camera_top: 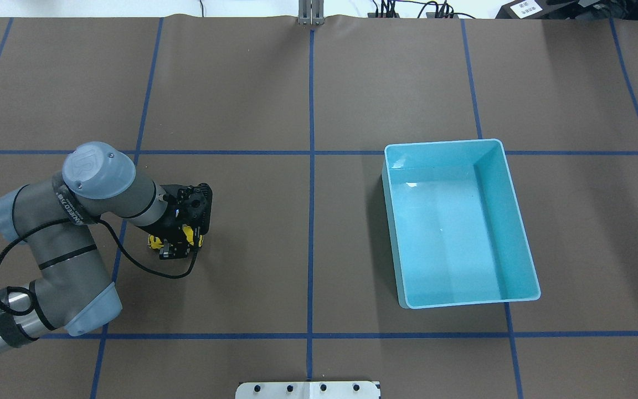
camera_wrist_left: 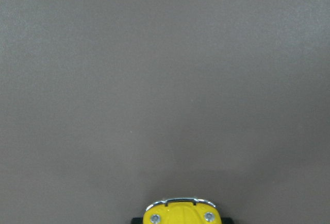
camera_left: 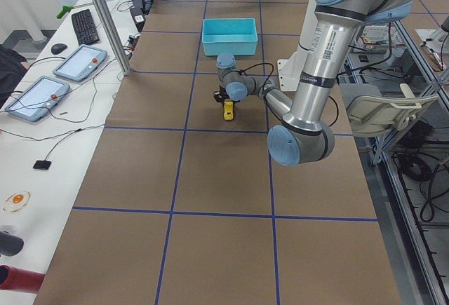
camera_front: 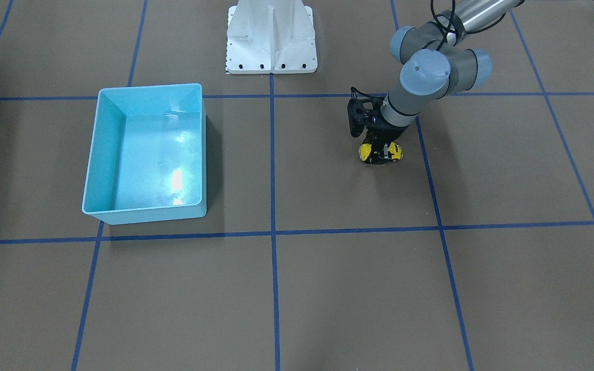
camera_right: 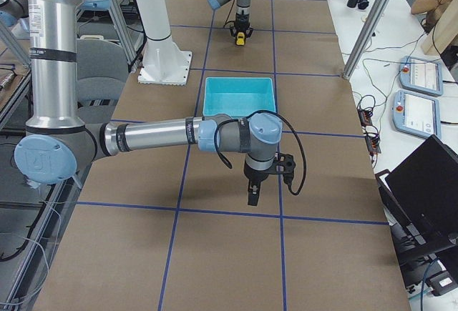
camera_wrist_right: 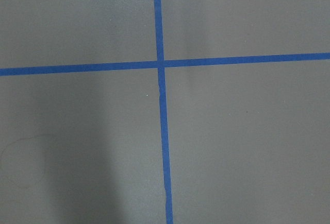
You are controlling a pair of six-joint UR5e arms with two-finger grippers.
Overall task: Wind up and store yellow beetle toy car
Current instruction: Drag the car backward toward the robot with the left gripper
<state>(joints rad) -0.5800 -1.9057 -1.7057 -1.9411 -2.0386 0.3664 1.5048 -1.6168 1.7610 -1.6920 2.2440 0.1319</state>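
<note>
The yellow beetle toy car [camera_front: 394,151] sits on the brown table on the robot's left side. It also shows in the overhead view [camera_top: 155,241], and its front bumper shows at the bottom of the left wrist view [camera_wrist_left: 180,211]. My left gripper [camera_front: 379,153] points down over the car with its fingers on either side of the body, and looks shut on it at table level. My right gripper [camera_right: 252,198] hangs well above the table near a blue tape crossing, far from the car. It shows only in the exterior right view, so I cannot tell whether it is open or shut.
A light-blue bin [camera_top: 441,144] stands open and empty on the robot's right side, also seen in the front-facing view [camera_front: 102,154]. The white robot base [camera_front: 271,36] is at the table's edge. Blue tape lines [camera_wrist_right: 160,105] grid the table.
</note>
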